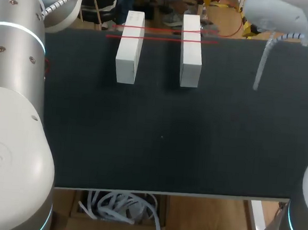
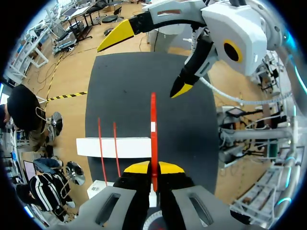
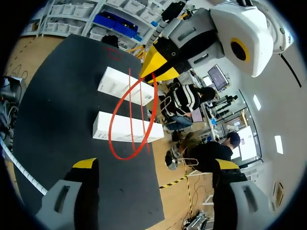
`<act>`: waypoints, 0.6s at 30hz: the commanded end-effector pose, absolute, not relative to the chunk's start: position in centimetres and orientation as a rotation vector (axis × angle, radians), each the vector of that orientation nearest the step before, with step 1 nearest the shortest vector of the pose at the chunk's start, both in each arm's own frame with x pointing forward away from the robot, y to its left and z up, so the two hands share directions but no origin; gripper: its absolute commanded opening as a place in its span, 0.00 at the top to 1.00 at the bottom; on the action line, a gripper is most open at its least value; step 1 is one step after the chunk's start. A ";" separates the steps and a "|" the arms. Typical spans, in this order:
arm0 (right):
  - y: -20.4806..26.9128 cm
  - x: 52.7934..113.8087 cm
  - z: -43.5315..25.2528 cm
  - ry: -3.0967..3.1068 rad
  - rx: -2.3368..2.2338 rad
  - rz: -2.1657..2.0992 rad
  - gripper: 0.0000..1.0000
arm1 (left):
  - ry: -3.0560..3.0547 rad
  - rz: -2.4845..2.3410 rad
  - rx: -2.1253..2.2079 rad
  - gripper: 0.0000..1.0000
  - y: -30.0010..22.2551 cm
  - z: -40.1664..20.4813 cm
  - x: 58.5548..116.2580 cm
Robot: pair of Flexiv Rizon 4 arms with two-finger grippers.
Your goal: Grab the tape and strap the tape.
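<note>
Between the left fingers you have the red tape loop pinched. Both yellow tips press on it from either side, and from the left wrist you see it edge-on, a thin red line running straight out ahead of them. From the right wrist the same loop shows as an open oval hanging from the left fingers, seen against the white blocks. Your right fingers stand wide apart and grip nothing; the loop is ahead of them and touches neither tip. In the left wrist view the right fingers sit spread beyond the loop's far end, one over the black desk, the other over the floor past its edge. Farther out, at the far edge of the desk, the left block and the right block lie side by side but apart, each running lengthways from that edge toward the middle. Two red strands are stretched across both blocks near their far ends, parallel to the far edge. You cannot tell how high the held loop hangs over the desk.
</note>
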State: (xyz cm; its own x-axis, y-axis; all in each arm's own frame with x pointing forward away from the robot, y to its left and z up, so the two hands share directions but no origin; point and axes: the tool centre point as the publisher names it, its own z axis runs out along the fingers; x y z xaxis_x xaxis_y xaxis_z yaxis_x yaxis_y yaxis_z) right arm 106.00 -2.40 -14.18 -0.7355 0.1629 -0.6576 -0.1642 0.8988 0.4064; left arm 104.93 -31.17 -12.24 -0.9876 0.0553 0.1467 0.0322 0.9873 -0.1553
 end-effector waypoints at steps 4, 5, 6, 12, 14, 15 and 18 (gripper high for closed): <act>-2.6 106.1 -14.1 2.444 -0.082 0.637 0.00 | -2.976 0.219 -0.065 1.00 -31.3 -12.0 105.1; -2.6 106.1 -14.2 2.455 -0.089 0.620 0.00 | -2.976 0.219 -0.065 1.00 -31.3 -12.0 105.1; -2.6 106.1 -14.2 2.455 -0.089 0.620 0.00 | -2.976 0.219 -0.065 1.00 -31.3 -12.0 105.1; -2.6 106.1 -14.2 2.455 -0.089 0.620 0.00 | -2.976 0.219 -0.065 1.00 -31.3 -12.0 105.1; -2.6 106.1 -14.2 2.455 -0.089 0.620 0.00 | -2.976 0.219 -0.065 1.00 -31.3 -12.0 105.1; -2.6 106.1 -14.2 2.455 -0.089 0.620 0.00 | -2.978 0.218 -0.070 1.00 -31.3 -11.9 105.2; -2.6 106.1 -14.2 2.455 -0.089 0.620 0.00 | -2.991 0.154 0.011 1.00 -29.7 -11.6 105.5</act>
